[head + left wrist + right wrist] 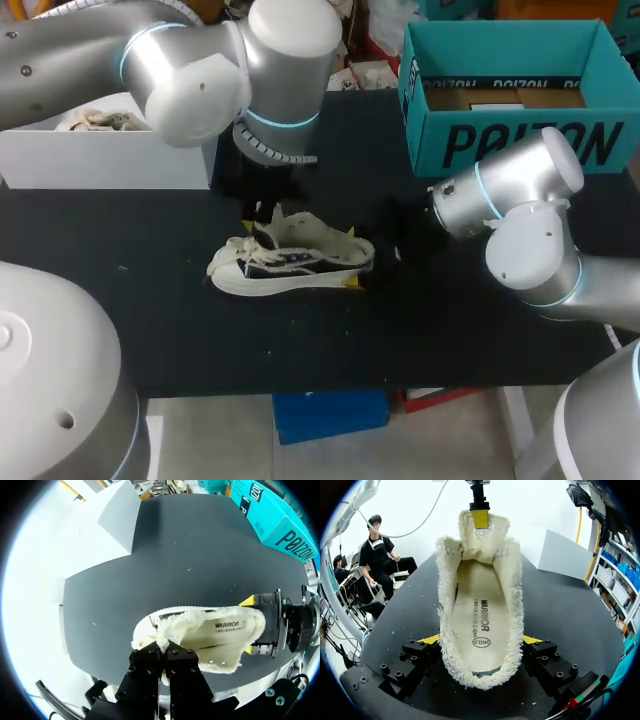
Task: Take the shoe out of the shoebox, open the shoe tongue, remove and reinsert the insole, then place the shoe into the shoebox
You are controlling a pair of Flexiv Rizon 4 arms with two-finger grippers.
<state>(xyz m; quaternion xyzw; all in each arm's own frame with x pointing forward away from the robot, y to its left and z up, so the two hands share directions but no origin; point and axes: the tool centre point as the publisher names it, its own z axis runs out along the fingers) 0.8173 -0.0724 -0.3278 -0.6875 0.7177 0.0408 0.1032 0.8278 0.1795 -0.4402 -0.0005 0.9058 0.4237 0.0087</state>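
While our right jaws are squeezing the heel (480,677) of the cream fuzzy shoe (290,262) on the black worktop (450,320), our left jaws are pinching its fuzzy tongue (482,535), and the flat cream insole (480,610) is lying lengthwise between them.

Fleecy cloth shoe (300,262) on matt, smooth table (450,330)

Open table (150,330) before the shoe (300,268), teal shoebox (520,140) far right, white box (110,160) far left

Head overhead; opposed wrist cameras share the shoe (292,262).
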